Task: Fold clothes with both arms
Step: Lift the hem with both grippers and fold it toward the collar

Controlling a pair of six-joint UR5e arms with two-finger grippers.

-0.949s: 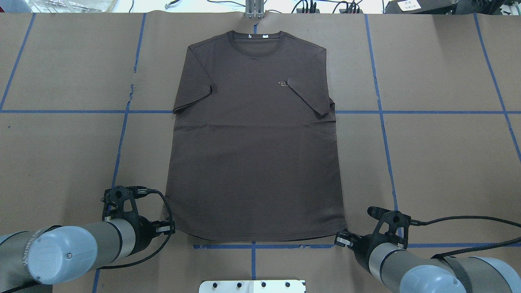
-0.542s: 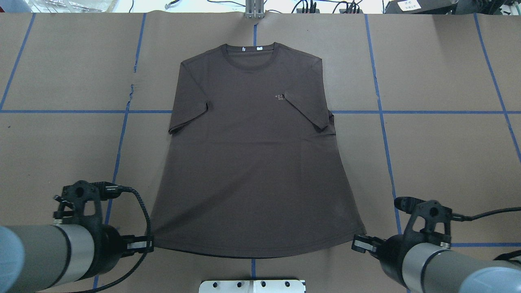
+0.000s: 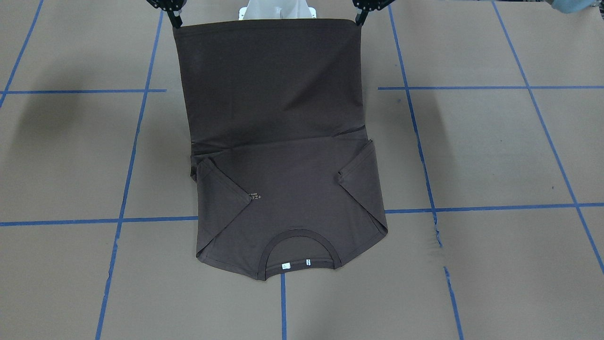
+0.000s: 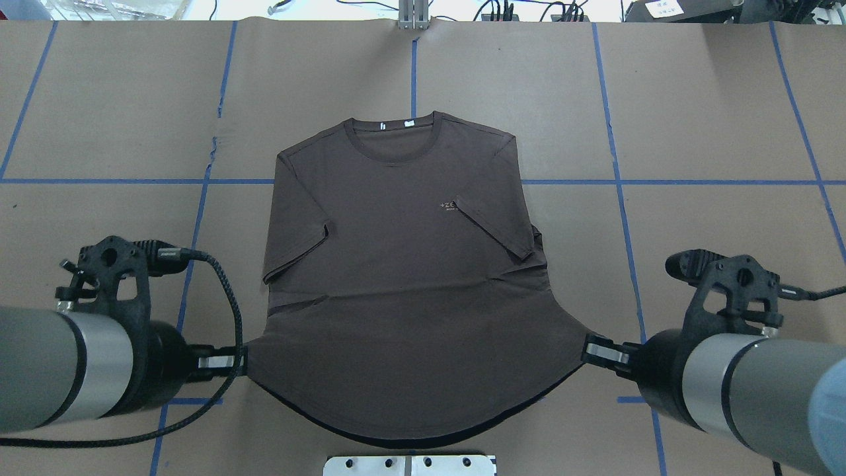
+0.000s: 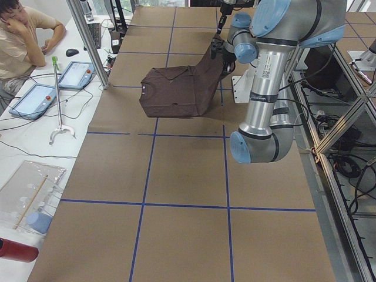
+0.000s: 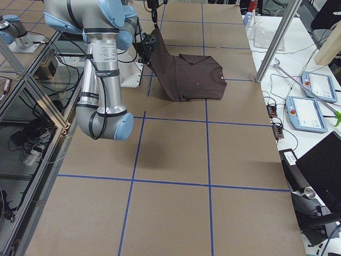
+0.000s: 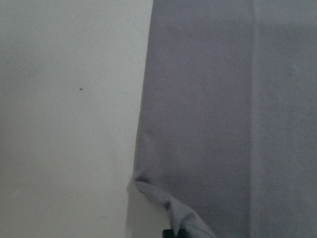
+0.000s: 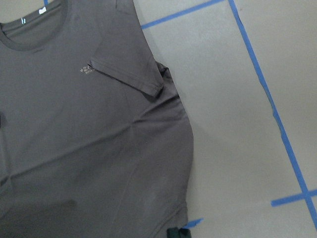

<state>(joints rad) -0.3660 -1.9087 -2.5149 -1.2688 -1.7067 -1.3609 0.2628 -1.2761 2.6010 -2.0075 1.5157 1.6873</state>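
Observation:
The dark grey-brown T-shirt (image 4: 396, 264) lies front up with its collar (image 4: 390, 135) at the far side and both sleeves folded in over the chest. Its upper half rests on the table, while the hem half rises off the table toward the robot (image 3: 269, 75). My left gripper (image 4: 231, 362) is shut on the hem's left corner. At the opposite corner my right gripper (image 4: 598, 350) is shut on the hem. Both hold the hem taut in the air (image 3: 361, 16) (image 3: 175, 19). The wrist views show shirt fabric (image 7: 223, 124) (image 8: 89, 124) close below.
Brown paper with blue tape lines (image 4: 618, 182) covers the table. The white pedestal base (image 4: 410, 465) sits below the hanging hem. A person (image 5: 23, 35) sits at a side bench with tablets (image 5: 35, 100). A metal post (image 4: 413, 13) stands at the far edge.
Both grippers have risen almost straight up with the hem corners. The hem half has come off the table and the collar end has slid nearer.

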